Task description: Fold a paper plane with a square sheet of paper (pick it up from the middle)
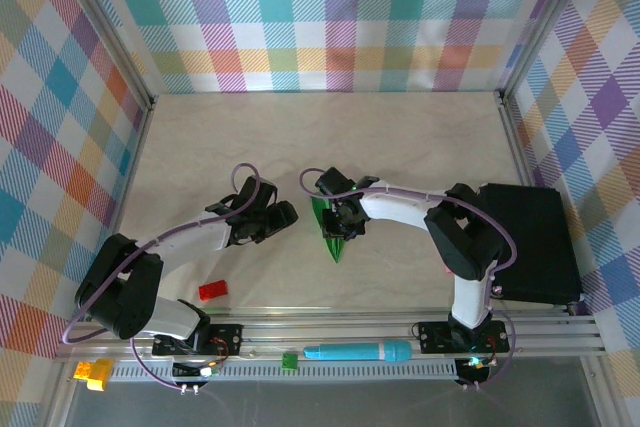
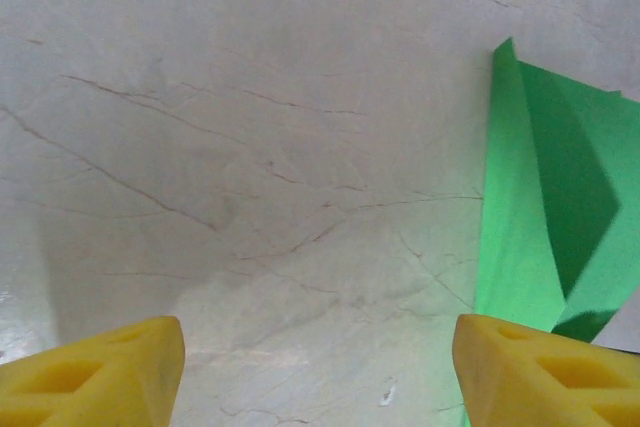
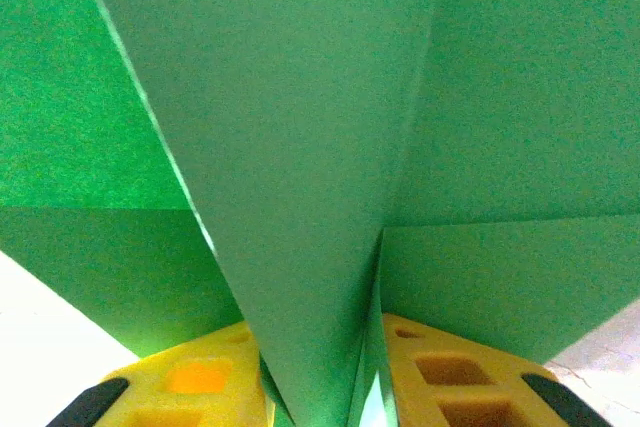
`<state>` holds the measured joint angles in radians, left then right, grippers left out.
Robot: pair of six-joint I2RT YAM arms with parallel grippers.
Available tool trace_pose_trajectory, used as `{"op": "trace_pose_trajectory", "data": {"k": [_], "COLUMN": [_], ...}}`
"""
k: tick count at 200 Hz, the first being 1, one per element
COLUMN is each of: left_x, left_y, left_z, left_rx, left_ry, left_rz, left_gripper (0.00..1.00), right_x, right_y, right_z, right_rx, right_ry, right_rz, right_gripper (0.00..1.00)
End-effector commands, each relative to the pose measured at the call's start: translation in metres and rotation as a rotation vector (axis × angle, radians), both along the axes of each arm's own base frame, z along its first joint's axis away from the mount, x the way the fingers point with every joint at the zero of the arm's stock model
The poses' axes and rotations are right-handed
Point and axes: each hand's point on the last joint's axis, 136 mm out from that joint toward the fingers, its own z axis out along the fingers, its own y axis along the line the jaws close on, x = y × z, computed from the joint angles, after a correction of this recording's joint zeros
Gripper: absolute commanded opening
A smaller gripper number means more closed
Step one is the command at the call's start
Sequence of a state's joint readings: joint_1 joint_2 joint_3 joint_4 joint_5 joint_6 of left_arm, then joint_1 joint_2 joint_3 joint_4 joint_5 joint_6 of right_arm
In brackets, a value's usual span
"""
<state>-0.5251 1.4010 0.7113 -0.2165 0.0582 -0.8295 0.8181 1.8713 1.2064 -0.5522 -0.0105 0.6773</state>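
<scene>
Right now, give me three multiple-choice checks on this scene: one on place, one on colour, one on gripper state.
1. Where is the red block? A) by the back wall B) on the table near the left arm C) in a gripper
2. What colour is the folded paper? A) white B) blue C) green
3. The right gripper is: A) shut on the paper's ridge B) open C) shut on nothing
Key: 1 B, it lies by that arm's base. 2 C, bright green. 3 B, yellow fingers stand part open around the ridge.

overhead view; wrist close-ups on paper plane (image 3: 300, 147)
</scene>
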Motion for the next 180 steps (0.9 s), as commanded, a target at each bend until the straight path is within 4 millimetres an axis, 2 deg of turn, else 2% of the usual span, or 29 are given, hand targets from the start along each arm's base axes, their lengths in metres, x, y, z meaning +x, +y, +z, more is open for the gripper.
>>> {"op": "trace_pose_trajectory", "data": {"k": [1, 87, 132, 180], "left_x": [0.0039, 0.0047, 0.0042, 0.004], "left_y": [0.0076, 0.003, 0.0058, 0.0099], "left_z": [0.0096, 0.006, 0.0066, 0.0087], "left_rx": [0.026, 0.012, 0.022, 0.041], "left_ry": [-0.018, -0.005, -0.01, -0.018], "left_rz": [0.012, 0.0, 0.006, 0.011], "left_gripper": [0.72, 0.82, 0.89, 0.97], "right_x": [-0.0016, -0.0063, -0.0069, -0.004], "right_y": [0.0001, 0.002, -0.0004, -0.0006], "right_z": [0.0079, 0.0151, 0.0101, 0.0155], "right_rx": [-0.016, -0.031, -0.063, -0.066], "right_ry": [-0.005, -0.025, -0.018, -0.036], "right_rz": [-0.009, 0.015, 0.013, 0.003], "right_gripper": [0.3, 0.31, 0.22, 0.12]}}
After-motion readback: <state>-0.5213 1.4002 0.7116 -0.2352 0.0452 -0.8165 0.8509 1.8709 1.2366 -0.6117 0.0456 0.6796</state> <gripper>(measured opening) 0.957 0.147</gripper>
